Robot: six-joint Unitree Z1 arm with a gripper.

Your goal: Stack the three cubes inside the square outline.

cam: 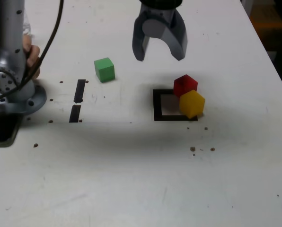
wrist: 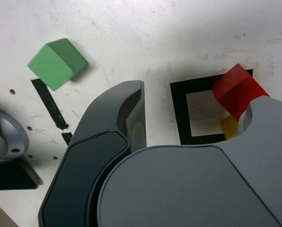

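White table (cam: 131,179): square outline (cam: 156,105) partly covered by red cube (cam: 184,85), yellow cube (cam: 191,103).

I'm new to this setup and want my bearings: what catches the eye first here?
The open gripper hangs empty above the white table, behind the square outline. The red cube and yellow cube sit touching on the outline's edge at the exterior view's right, not stacked. The green cube lies alone toward that view's left, near two black tape strips.
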